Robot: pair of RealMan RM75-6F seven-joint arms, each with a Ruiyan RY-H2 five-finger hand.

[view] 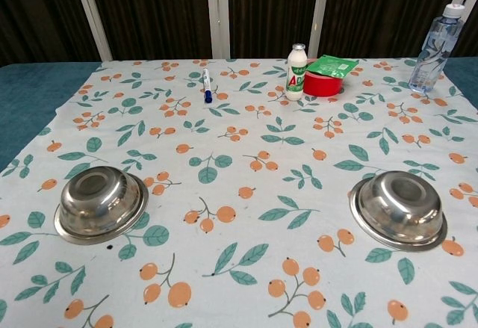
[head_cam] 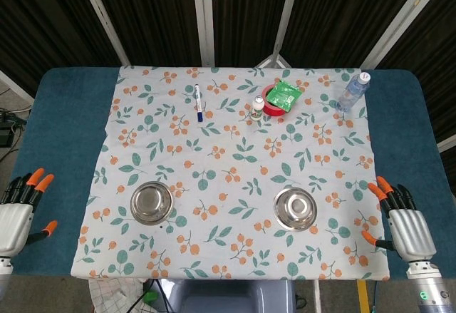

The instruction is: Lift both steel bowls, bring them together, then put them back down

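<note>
Reaching is the step at hand: nothing is lifted yet. My left hand (head_cam: 16, 217) and right hand (head_cam: 403, 219) hover empty, fingers spread, at the table's near corners. Left bowl (head_cam: 151, 202) lies at its 3 o'clock, right bowl (head_cam: 296, 208) at 9 o'clock; each hand must move inward.

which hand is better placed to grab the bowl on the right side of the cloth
Right. The right hand is open at the cloth's right edge, nearest the right bowl. The left hand sits beyond the other bowl.
</note>
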